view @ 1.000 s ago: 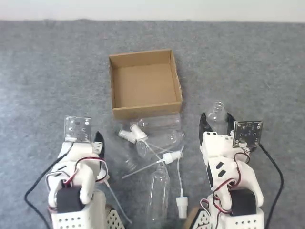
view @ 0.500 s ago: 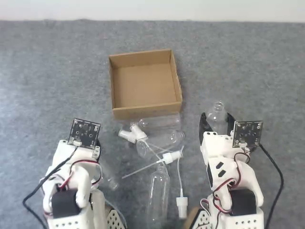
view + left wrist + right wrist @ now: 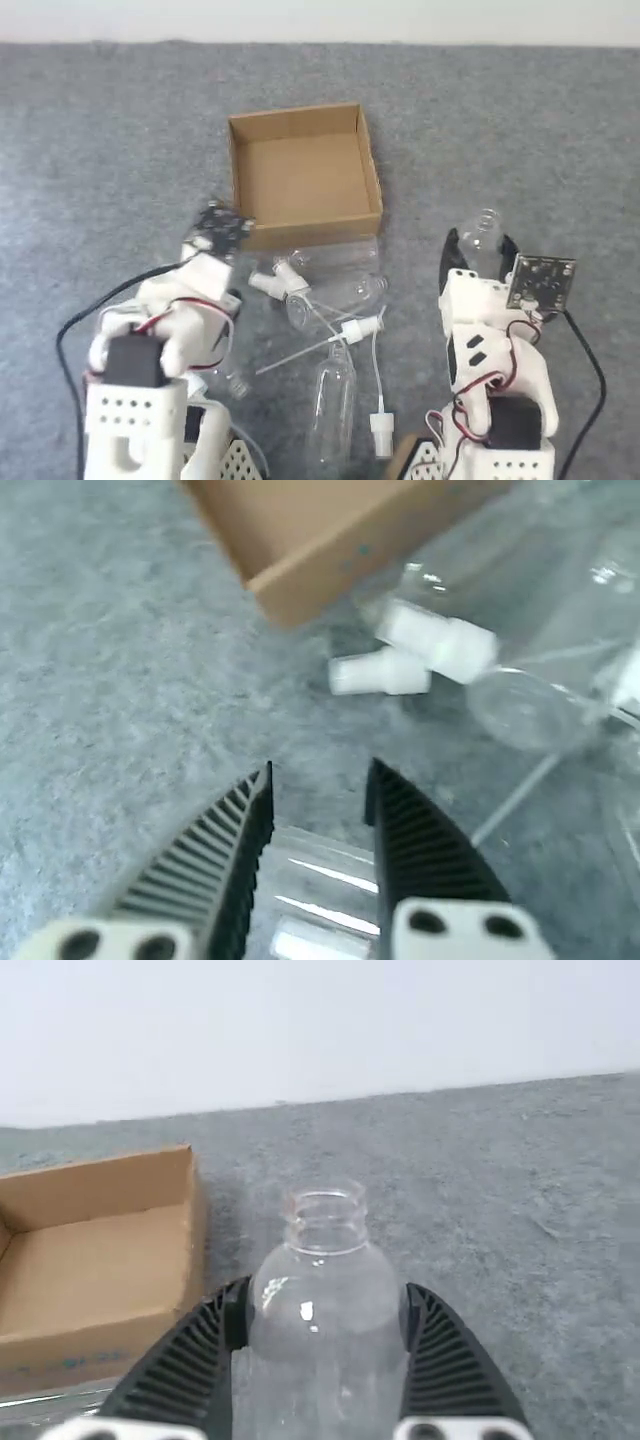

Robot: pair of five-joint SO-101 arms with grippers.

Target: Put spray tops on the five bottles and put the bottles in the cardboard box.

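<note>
My right gripper (image 3: 325, 1305) is clamped on an uncapped clear bottle (image 3: 322, 1245), holding it upright just under the shoulder with the open neck up, out to the right of the cardboard box (image 3: 295, 115). I judge this bottle to be thin plastic and very light, so weight is no worry. The trouble is the smooth wall, which will likely give under pressure. I'd squeeze only enough to stop it turning and grip near the shoulder, where the shape should be stiffest and the threads are left free for a top. My left gripper (image 3: 320, 775) has its fingers apart, pointing down at the grey carpet (image 3: 120, 150) near the box's corner. Another clear bottle (image 3: 320, 880) shows in the gap between them, and I cannot tell whether they touch it. The white spray tops (image 3: 440, 645) lie just ahead, tangled with the other loose bottles (image 3: 335, 395). Those tops look small and rigid, best taken across the collar. Each one trails a long thin dip tube (image 3: 295, 358) that I expect to flex and snag, and it must thread into the narrow neck first.
</note>
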